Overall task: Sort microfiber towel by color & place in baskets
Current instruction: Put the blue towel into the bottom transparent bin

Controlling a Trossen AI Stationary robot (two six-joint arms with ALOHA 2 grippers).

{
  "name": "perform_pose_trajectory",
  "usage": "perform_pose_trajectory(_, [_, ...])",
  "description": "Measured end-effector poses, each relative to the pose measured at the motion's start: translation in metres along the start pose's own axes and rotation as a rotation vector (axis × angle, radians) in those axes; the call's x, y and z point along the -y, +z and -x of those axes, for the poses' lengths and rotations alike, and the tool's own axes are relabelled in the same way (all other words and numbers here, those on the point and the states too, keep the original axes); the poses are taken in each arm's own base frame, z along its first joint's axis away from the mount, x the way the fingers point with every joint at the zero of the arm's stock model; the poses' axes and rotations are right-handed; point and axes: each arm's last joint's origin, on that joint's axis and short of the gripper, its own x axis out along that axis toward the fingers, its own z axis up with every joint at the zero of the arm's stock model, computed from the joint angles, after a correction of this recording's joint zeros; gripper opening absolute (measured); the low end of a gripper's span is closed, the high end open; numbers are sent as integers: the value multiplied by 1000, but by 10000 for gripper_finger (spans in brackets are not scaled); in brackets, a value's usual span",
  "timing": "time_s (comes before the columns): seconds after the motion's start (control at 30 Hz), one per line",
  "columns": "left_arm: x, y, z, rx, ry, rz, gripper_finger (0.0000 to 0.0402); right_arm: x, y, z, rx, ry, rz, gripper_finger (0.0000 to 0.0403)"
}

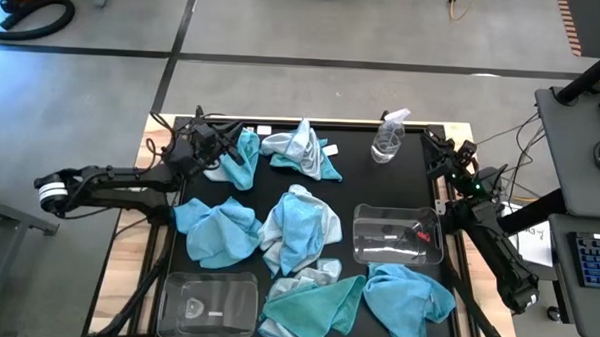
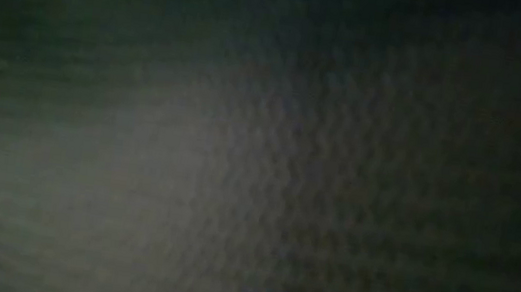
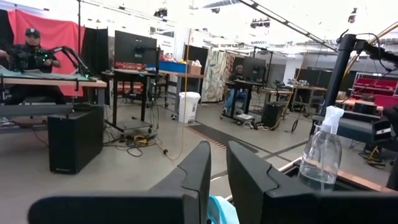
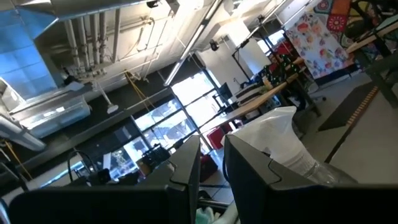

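Observation:
Several microfiber towels lie on the black table: sky-blue ones (image 1: 218, 231) (image 1: 408, 297), a blue-and-pale heap (image 1: 298, 228), a pale one (image 1: 299, 146) at the far edge and a teal one (image 1: 315, 307) near the front. Two clear baskets stand on the table, one at the right (image 1: 398, 235) and one at the near left (image 1: 207, 303). My left gripper (image 1: 229, 146) (image 3: 219, 155) is at the far left, nearly shut beside a blue towel (image 1: 246, 159). My right gripper (image 1: 431, 145) (image 4: 211, 146) waits at the far right, raised, a narrow gap between its fingers and nothing in it. My left gripper has nothing between its two fingers. The fingers come about level from the table's left side. The towel lies on the table below them; one layer or several, I cannot tell.
A clear spray bottle (image 1: 388, 140) (image 3: 320, 158) stands at the far edge between the two grippers. A small dark and red thing (image 1: 418, 233) lies in the right basket. The low view is dark and shows nothing. Bare table lies between the far towels and the right basket.

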Motion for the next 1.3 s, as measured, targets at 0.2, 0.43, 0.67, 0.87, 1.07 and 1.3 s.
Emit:
perform_pose_trajectory(0.2, [0,0,-1,7,0,-1,37,-3,3,0,34,20,91,68])
perform_pose_trajectory(0.43, [0,-1,-1,6,0,-2,37,-4,5,0,72,11,185,68])
perform_pose_trajectory(0.67, [0,-6,-3,-20,4,-5,37,1,2,-1,43,-34,137,68])
perform_pose_trajectory(0.87, [-3,-17,-8,-76,36,89,37,10,-5,-6,-37,-98,88,68])
perform_pose_trajectory(1.07, [-7,-26,-11,-123,62,118,37,16,-8,-11,-103,-142,56,68])
perform_pose_trajectory(1.3, [-7,-21,-11,-149,-3,151,37,1,17,-35,-229,-86,22,68])
